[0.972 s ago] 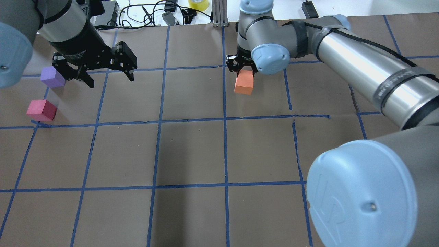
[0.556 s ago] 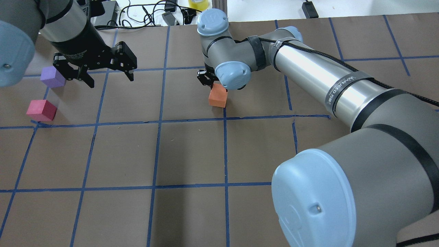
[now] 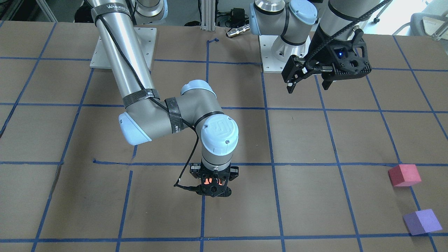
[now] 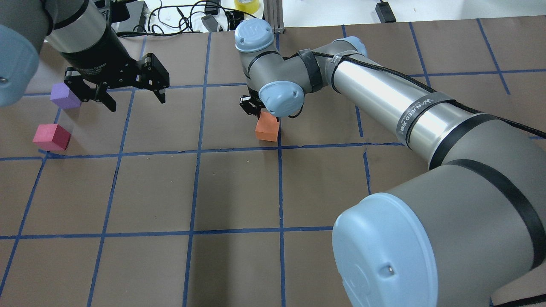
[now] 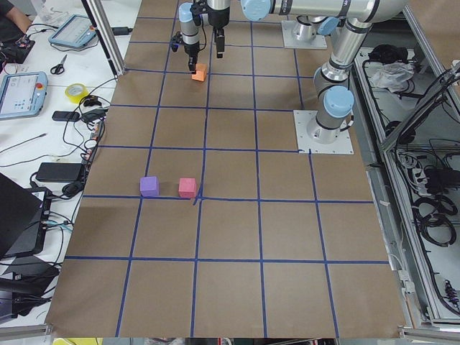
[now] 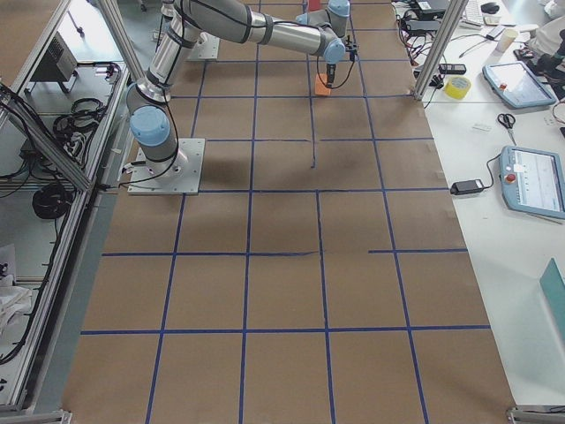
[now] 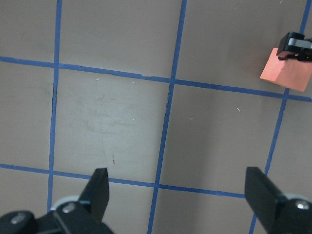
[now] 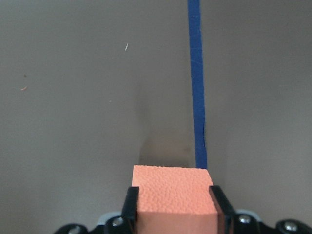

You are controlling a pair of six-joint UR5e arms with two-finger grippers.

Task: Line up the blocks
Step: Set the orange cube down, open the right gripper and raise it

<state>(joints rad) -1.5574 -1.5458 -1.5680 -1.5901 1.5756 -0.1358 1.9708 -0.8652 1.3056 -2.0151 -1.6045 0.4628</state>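
Observation:
My right gripper (image 4: 263,117) is shut on the orange block (image 4: 267,127) and holds it low over the table, beside a blue tape line; I cannot tell if it touches. The right wrist view shows the orange block (image 8: 174,197) pinched between both fingers. It also shows in the front view (image 3: 211,181). The purple block (image 4: 64,95) and the red-pink block (image 4: 52,137) sit side by side at the table's left. My left gripper (image 4: 137,101) hangs open and empty above the table, just right of the purple block.
The brown table carries a blue tape grid (image 4: 196,150). Cables, a yellow tape roll (image 4: 247,5) and a metal post (image 4: 273,13) lie past the far edge. The right arm's elbow (image 4: 384,251) fills the lower right of the overhead view.
The right arm has carried the orange block leftward and lower, to the blue line near the table's middle. The left arm and the other two blocks have not moved.

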